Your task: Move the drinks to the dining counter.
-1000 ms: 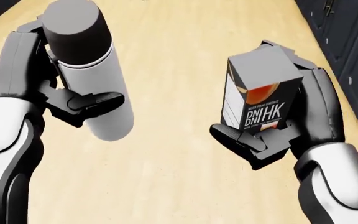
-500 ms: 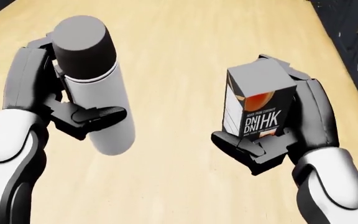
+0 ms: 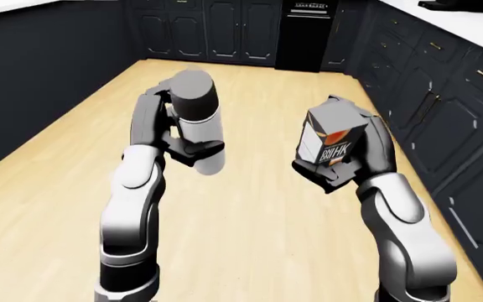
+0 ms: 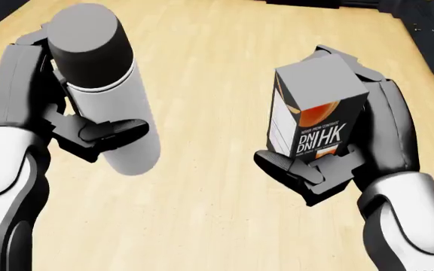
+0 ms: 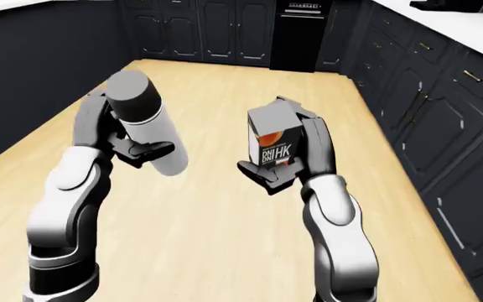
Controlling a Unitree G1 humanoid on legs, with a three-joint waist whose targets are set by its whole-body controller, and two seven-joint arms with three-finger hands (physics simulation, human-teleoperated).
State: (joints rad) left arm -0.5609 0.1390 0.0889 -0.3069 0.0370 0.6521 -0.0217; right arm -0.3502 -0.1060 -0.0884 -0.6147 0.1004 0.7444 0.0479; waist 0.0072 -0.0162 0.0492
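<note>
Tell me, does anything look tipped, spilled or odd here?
Nothing stands out. The left hand grips a grey cylindrical flask with a dark cap; the right hand grips a grey-topped drink carton with an orange label. Both are capped, nothing spilled on the wooden floor.

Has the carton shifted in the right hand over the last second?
No. The carton sits as before against the right hand; only the floor and cabinets behind shift, because the camera moves.

- A kitchen: dark panelled cabinets (image 3: pixel 443 113) line the walls.
- A black oven (image 3: pixel 305 31) stands among them.
- Pale wooden floor (image 3: pixel 250 207); white bench top (image 5: pixel 451 28).
</note>
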